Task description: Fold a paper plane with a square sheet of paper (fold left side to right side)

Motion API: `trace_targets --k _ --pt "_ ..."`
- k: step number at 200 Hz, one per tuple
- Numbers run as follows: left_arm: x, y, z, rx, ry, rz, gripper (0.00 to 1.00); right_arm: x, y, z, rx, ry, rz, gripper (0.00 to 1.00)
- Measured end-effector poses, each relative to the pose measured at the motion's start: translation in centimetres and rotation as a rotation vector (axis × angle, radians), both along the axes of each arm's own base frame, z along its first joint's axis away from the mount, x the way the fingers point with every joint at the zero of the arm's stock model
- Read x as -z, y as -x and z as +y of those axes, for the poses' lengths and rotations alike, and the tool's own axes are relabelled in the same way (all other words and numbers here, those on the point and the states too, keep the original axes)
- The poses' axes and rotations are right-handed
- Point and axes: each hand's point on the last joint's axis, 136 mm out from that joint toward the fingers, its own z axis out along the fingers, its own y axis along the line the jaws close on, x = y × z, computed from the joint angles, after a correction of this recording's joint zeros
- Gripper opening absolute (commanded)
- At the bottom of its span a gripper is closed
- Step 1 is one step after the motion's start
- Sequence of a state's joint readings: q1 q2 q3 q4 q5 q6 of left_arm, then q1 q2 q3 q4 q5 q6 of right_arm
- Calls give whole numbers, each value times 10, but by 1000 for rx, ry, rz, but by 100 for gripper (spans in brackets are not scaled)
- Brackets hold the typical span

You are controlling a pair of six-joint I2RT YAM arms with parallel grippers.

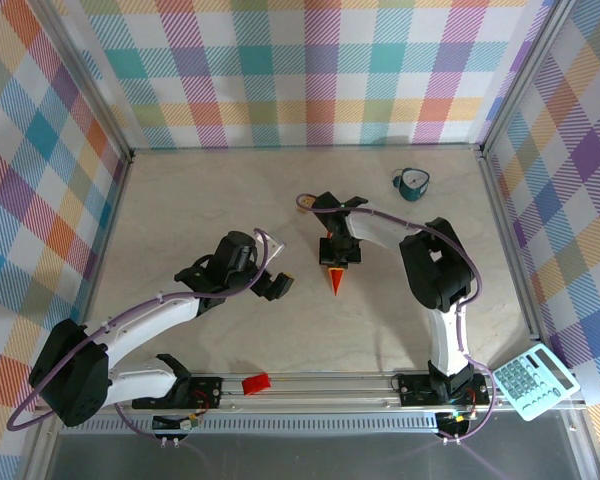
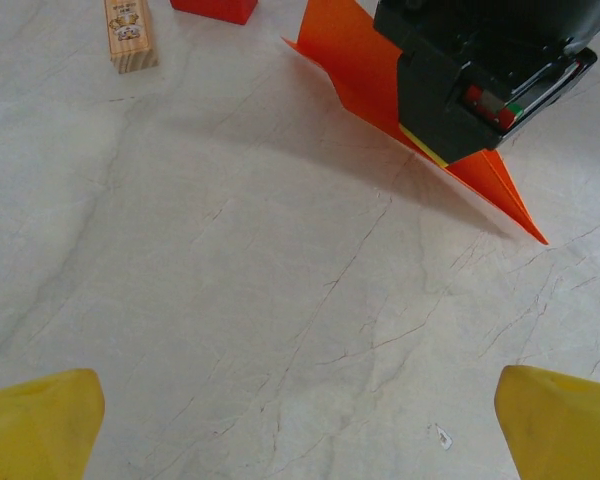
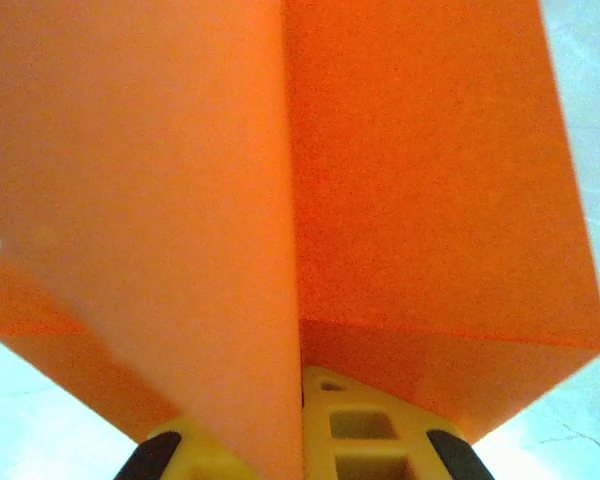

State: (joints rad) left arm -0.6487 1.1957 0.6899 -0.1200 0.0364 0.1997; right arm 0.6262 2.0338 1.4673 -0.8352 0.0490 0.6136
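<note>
At the middle of the overhead view, just right of centre, my right gripper (image 1: 337, 260) is clamped on the orange paper (image 1: 336, 284). The paper is folded to a narrow pointed shape, its tip aimed at the bottom of the frame. From my right wrist the paper spreads as two broad orange panels meeting at a centre crease, and the crease runs down between my yellow fingers (image 3: 355, 425). I cannot tell whether the paper's lower edge touches the table.

My left gripper (image 1: 278, 287) sits just left of the paper with its jaws wide apart and nothing between them. In my left wrist view the yellow fingertips (image 2: 35, 425) stand at the two bottom corners over bare tabletop.

The table (image 1: 200, 200) is a pale, cream, marble-like surface with faint thin veins. Walls (image 1: 310, 70) of pastel plaid close it in at the top and both sides, with metal posts at the corners. A tan block (image 2: 130, 35) and a red block (image 2: 215, 8) lie at the upper left of my left wrist view. A small teal object (image 1: 412, 183) sits at the upper right of the table. A calculator (image 1: 535, 380) rests at the lower right, beside the rail (image 1: 320, 383) my bases are bolted to.
</note>
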Motion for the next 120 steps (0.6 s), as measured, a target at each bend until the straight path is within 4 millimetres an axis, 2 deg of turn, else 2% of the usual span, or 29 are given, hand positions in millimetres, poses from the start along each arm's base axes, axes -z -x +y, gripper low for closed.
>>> trace_targets --k 50,101,120 --pt "0 0 0 0 0 0 100 3 0 1 6 -12 12 17" --pt "0 -1 2 -7 -8 -6 100 5 -1 4 11 -23 14 26" --pt "0 -1 2 -7 -8 -6 100 5 -2 5 16 -30 13 34"
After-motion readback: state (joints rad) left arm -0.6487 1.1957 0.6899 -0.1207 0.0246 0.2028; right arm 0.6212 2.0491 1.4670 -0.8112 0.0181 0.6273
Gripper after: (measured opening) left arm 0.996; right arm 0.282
